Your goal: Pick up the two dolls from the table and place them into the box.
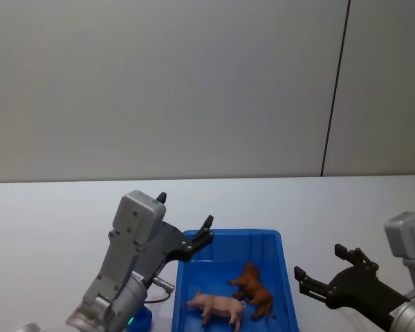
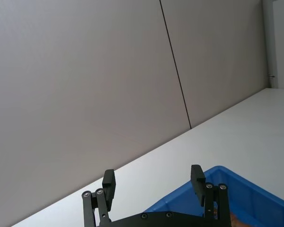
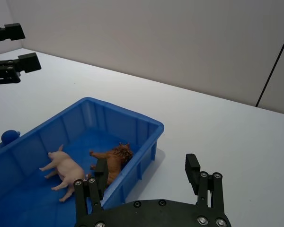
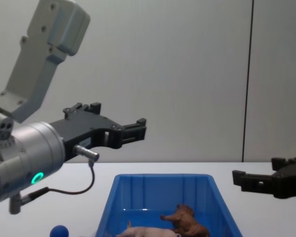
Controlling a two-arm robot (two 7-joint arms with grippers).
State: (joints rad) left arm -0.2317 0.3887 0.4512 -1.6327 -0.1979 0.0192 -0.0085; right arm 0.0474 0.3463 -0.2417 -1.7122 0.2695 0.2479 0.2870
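A rectangular bright blue plastic box (image 1: 228, 236) sits on the flat white table (image 1: 48, 221). Both dolls lie on its floor: the smooth pale pink figurine (image 1: 218, 306) and, just beside it on the right, the shaggy reddish-brown figurine (image 1: 254, 290). The left gripper (image 1: 185, 209) hangs above the box's far left corner, jaws spread and empty. The right gripper (image 1: 319, 261) hovers over the table right of the box, jaws likewise spread and empty. A small blue ball (image 4: 59, 231) rests left of the box.
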